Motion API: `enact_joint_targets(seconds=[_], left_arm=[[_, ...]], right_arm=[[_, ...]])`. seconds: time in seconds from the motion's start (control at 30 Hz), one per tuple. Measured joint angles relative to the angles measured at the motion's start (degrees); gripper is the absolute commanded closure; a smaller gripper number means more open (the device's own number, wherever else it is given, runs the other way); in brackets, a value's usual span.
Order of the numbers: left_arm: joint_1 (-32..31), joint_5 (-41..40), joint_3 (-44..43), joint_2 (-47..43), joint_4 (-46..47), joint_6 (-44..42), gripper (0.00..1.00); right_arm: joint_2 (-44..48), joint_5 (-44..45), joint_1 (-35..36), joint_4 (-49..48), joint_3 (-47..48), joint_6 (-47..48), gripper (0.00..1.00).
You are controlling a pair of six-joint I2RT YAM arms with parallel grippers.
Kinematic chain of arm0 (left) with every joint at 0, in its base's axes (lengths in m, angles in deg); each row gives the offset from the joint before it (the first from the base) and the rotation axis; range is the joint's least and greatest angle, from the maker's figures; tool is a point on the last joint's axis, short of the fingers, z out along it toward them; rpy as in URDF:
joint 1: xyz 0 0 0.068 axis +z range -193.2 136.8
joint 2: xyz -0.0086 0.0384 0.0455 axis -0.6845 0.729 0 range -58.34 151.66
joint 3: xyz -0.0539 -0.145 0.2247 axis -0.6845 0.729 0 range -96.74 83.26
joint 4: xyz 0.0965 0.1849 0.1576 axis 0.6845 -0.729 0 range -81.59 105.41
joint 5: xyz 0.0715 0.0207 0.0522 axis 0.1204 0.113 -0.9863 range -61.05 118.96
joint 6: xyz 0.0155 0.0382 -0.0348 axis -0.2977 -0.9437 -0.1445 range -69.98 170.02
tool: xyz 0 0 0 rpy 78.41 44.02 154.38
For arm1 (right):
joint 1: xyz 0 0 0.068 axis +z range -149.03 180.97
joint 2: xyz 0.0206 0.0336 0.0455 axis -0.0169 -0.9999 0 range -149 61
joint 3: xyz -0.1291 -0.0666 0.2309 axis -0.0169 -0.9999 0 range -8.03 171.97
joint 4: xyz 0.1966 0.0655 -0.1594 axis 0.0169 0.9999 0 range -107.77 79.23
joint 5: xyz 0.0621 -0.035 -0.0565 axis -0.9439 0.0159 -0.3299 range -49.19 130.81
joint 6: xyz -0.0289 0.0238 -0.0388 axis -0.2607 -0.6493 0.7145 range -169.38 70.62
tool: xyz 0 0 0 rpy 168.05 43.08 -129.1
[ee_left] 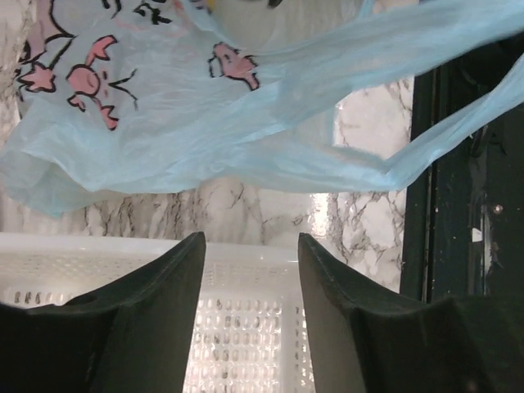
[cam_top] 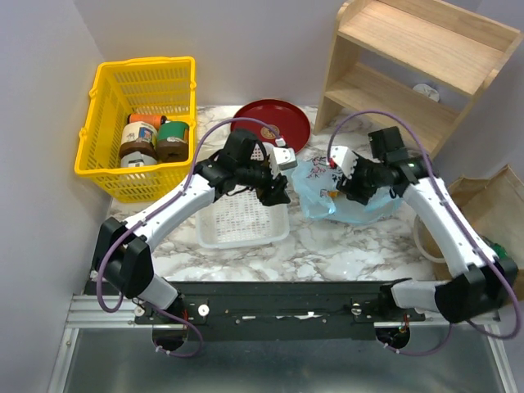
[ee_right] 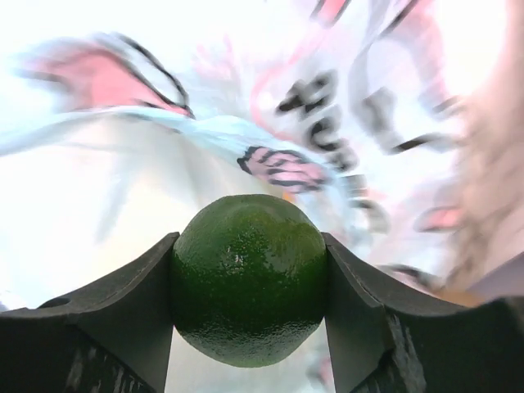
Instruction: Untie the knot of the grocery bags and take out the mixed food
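Observation:
The light-blue plastic bag [cam_top: 360, 205] with pink and dark print lies open on the marble table, right of centre. It also fills the top of the left wrist view [ee_left: 188, 131]. My right gripper [cam_top: 342, 193] reaches into the bag and is shut on a green lime [ee_right: 248, 278], held between both fingers [ee_right: 123, 319], with bag film [ee_right: 164, 131] all around. My left gripper [cam_top: 276, 193] is open and empty [ee_left: 251, 246], hovering over the white basket's right edge, just left of the bag. The brown paper bag [cam_top: 491, 205] stands at the far right. Other food is in view.
A white perforated basket [cam_top: 243, 221] sits centre, also below my left fingers [ee_left: 246, 327]. A yellow basket [cam_top: 106, 123] with jars stands at the back left. A red plate [cam_top: 274, 123] lies at the back. A wooden shelf [cam_top: 409, 57] stands at the back right.

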Motion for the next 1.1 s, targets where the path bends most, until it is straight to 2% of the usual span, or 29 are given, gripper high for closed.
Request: enact_joint_targets(seconds=[0.17,0.23,0.27,0.37,0.5,0.67,0.73,0.97,1.07,1.1], left_arm=[[0.76,-2.10,-1.33,0.26,-0.66,0.59,0.30],[1.14,-3.39,-2.43,0.17,-0.85,0.70,0.28],[1.33,-4.13,-2.84,-0.02,-0.96,0.68,0.23],[1.73,-9.07,-3.54,-2.47,-2.03,0.46,0.17],[2.27,-22.23,-2.69,-10.05,-1.51,1.92,0.14],[3.96,-36.17,-1.36,-20.06,-0.20,6.58,0.13],[4.37,-40.57,0.20,-22.80,0.33,7.43,0.13],[7.02,-43.60,2.67,-24.17,0.09,7.21,0.13],[7.23,-43.34,3.48,-24.85,0.00,6.45,0.13],[7.23,-43.01,3.63,-25.05,0.04,6.36,0.13]], right_arm=[[10.27,-13.27,0.02,8.63,5.16,-0.24,0.60],[11.50,-17.18,0.04,11.08,5.38,-1.31,0.60],[11.65,-18.84,0.02,11.91,5.53,-2.25,0.60],[9.03,-23.89,0.07,11.91,8.44,-7.34,0.59],[1.84,-29.42,1.62,6.80,19.08,-17.42,0.57],[-11.67,-33.51,8.96,1.11,36.13,-25.97,0.57],[-17.14,-34.58,11.41,-1.64,40.06,-29.57,0.57],[-36.96,-35.74,15.23,-8.61,45.97,-41.90,0.57],[-44.09,-35.34,16.83,-10.36,48.96,-45.40,0.49],[-45.77,-34.95,17.64,-10.69,50.05,-46.05,0.39]])
